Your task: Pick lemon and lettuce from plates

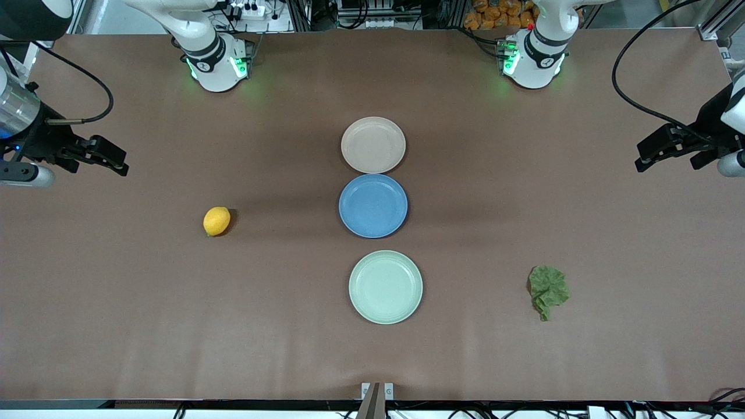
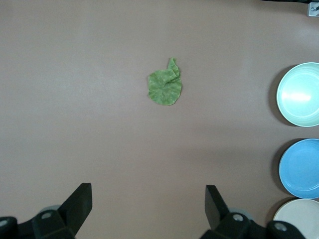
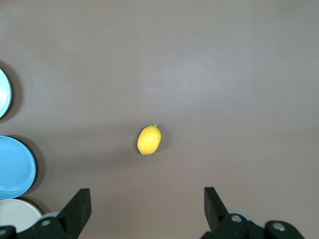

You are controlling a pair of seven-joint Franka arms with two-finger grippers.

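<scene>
Front view, left gripper (image 1: pixel 666 152), right gripper (image 1: pixel 98 157), raised, jaws apart

A plain brown table (image 1: pixel 174 320) fills the frame. At its centre three plates are stacked in a column: a beige-pink plate (image 1: pixel 373 145) uppermost, a blue plate (image 1: pixel 373 205) in the middle, a pale mint green plate (image 1: pixel 385 286) lowest. A yellow-orange lemon (image 1: pixel 216 221) is seen at centre left, and a dark green, veined lettuce leaf (image 1: pixel 547 290) at lower right.
</scene>
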